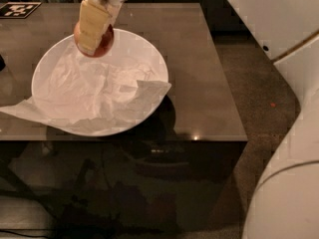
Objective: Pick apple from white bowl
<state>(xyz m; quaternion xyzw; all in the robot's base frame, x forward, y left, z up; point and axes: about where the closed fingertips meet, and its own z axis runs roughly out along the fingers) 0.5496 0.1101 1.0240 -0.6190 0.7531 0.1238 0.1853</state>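
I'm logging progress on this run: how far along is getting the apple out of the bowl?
Done: the gripper is shut on the apple. In hand: the apple hangs over the white bowl's far rim, apparently off the paper lining. Left: carrying it clear of the bowl.

No readable text, fiducial marker [19, 9] on table [199, 68], claw [93, 40] holding apple [105, 45] over white bowl [147, 56]

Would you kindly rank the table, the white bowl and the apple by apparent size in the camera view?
1. table, largest
2. white bowl
3. apple, smallest, clamped in the gripper over the bowl's far rim
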